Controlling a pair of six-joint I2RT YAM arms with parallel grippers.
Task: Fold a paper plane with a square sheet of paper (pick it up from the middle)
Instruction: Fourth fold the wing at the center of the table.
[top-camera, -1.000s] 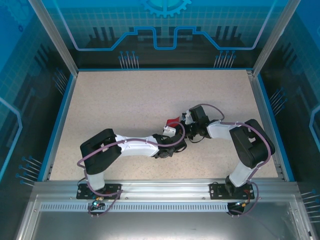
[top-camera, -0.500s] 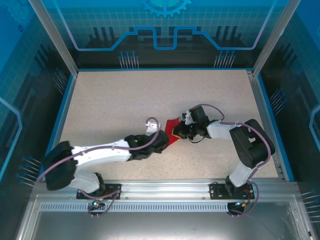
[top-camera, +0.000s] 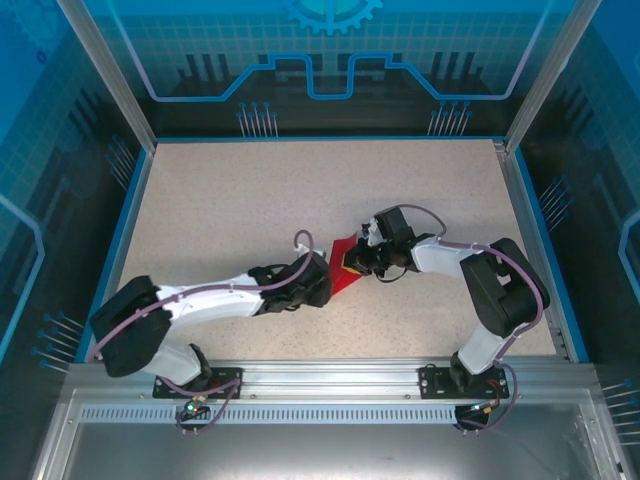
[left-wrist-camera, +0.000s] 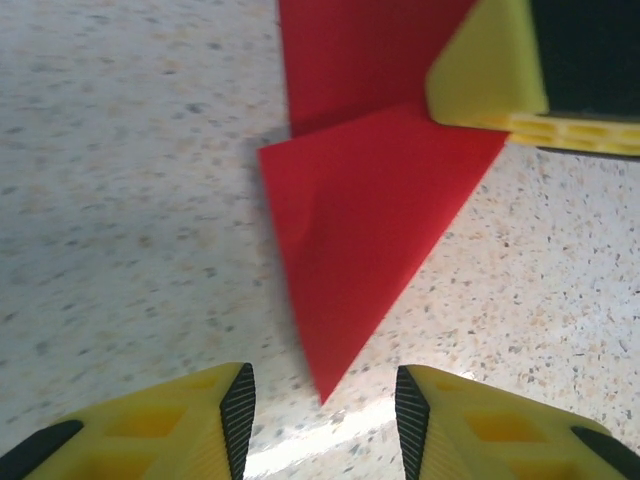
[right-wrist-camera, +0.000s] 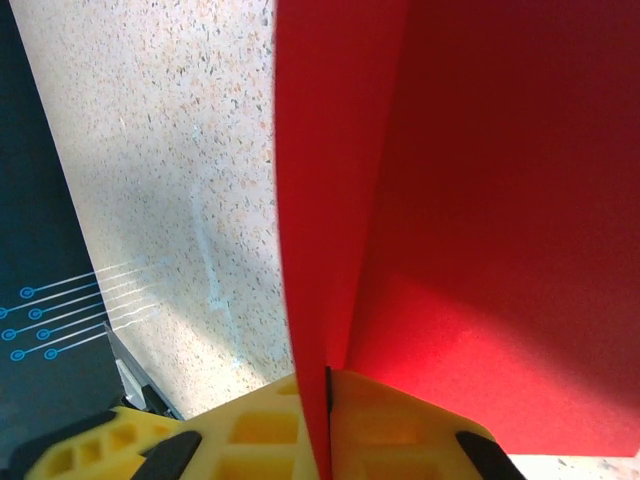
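Stock count, as seen:
- square sheet of paper (top-camera: 344, 277), red, creased: 1
- robot arms: 2, namely left arm (top-camera: 200, 300) and right arm (top-camera: 485, 270)
- end effectors: 2, namely left end effector (left-wrist-camera: 320, 398) and right end effector (right-wrist-camera: 327, 388), two yellow fingers each
- table (top-camera: 250, 195): 1

You have a speckled beige table (top-camera: 250, 190) with a blue rim (top-camera: 118, 245) along its left, far and right sides and an aluminium rail (top-camera: 330, 375) at the near edge. Just right of its middle sits the folded red paper wedge (top-camera: 345, 272). Its pointed tip seems to rest on the surface, though the contact is hard to confirm, and the rest rises off it.
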